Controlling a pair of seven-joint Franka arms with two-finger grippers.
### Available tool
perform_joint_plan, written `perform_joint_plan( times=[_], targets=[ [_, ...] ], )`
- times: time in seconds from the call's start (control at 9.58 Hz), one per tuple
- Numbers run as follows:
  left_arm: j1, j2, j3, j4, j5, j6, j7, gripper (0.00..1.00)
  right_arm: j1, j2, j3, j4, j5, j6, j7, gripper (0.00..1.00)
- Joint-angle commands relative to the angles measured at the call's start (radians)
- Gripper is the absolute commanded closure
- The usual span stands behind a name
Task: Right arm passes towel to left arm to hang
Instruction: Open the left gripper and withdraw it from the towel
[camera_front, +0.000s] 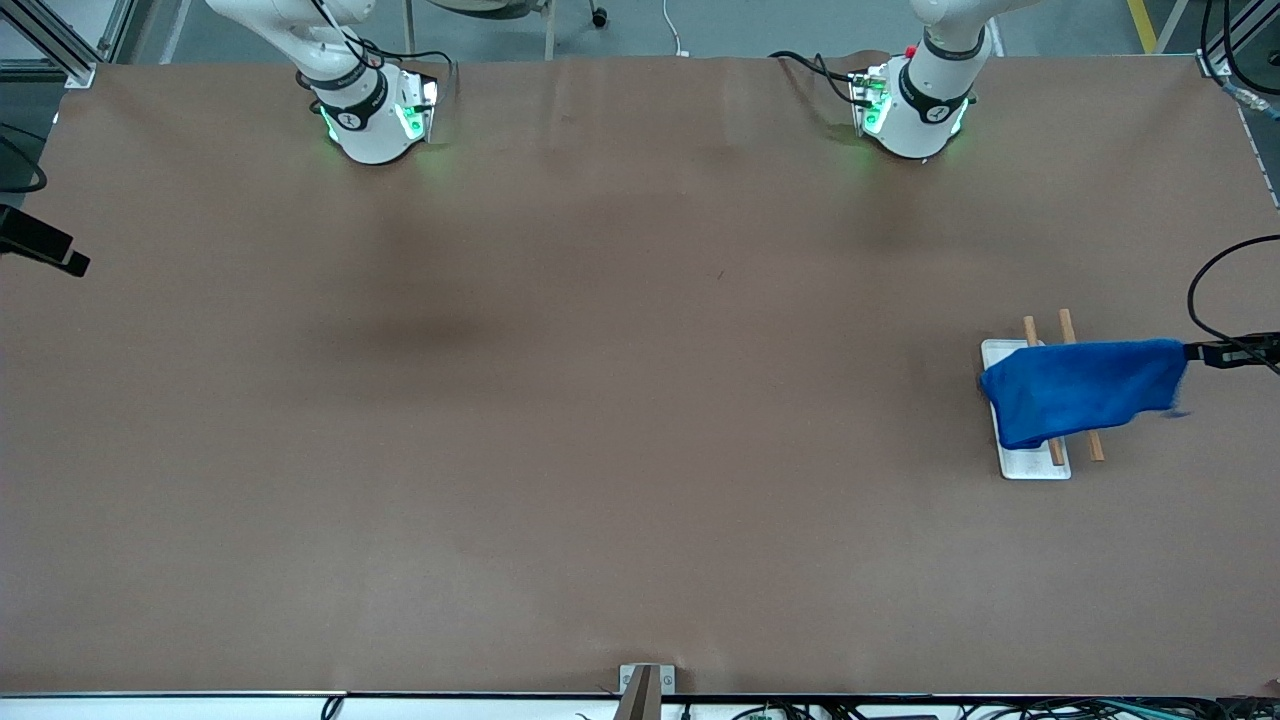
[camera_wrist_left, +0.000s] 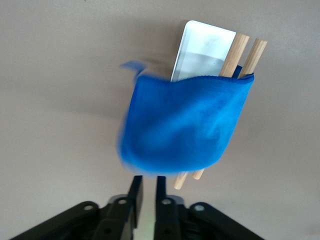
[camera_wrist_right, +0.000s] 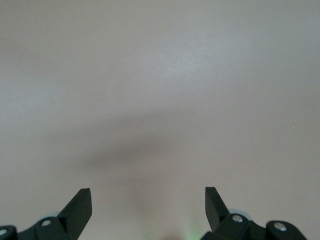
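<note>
Evidently the hand-over is done and the hanging step is in hand: the towel (camera_front: 1085, 390), a soft bright-blue cloth with a darker stitched hem, drapes over the two wooden dowels (camera_front: 1078, 385) of the rack, whose flat white base plate (camera_front: 1035, 465) lies on the brown counter (camera_front: 600, 400). The left pincer (camera_wrist_left: 149, 189) sits just beside the towel's edge with fingers nearly together and no cloth visibly between them, so the next move, in my judgement, is a clean withdrawal without snagging the fabric. The right pincer (camera_wrist_right: 148, 202) waits, fingers wide apart, over bare counter well apart from the rack.
</note>
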Motion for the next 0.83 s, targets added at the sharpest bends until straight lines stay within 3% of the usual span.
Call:
perform_joint_plan(
  times=[0.0, 0.31, 0.73],
  targets=[
    [-0.007, 0.003, -0.001, -0.009, 0.018, 0.015, 0.025, 0.0, 0.004, 0.002, 0.0, 0.01, -0.011, 0.001, -0.012, 0.0],
    [-0.025, -0.075, -0.021, -0.009, 0.014, 0.013, -0.085, 0.0, 0.003, 0.002, 0.0, 0.01, -0.008, -0.003, -0.011, 0.0],
    [-0.044, -0.237, -0.201, -0.014, 0.023, 0.002, -0.361, 0.0, 0.006, 0.001, 0.002, 0.01, -0.008, -0.014, -0.005, 0.0]
  ],
)
